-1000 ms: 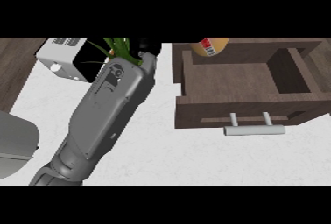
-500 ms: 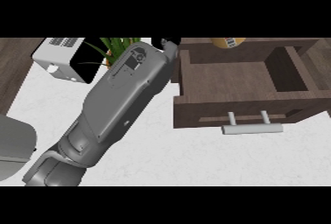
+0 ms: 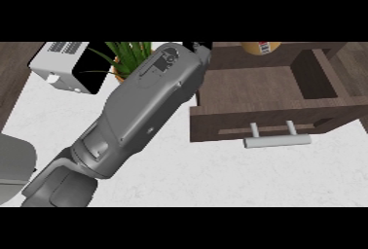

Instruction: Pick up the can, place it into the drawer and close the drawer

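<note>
The can shows at 1 o'clock, cut by the view's upper edge. Only its lower part is seen: a yellow-orange body with a red and white label. It is held in the air over the far edge of the open drawer, moving along with the left arm.

The drawer is brown wood and lies at 2 o'clock, with its grey handle toward 4 o'clock over the white counter.

The left arm runs from 7 o'clock up to 12. Only a black scrap of the left hand shows there, just left of the can. Its fingers are hidden, so I cannot tell how they are set.

A plant is at 11 o'clock and a white appliance at 10.
</note>
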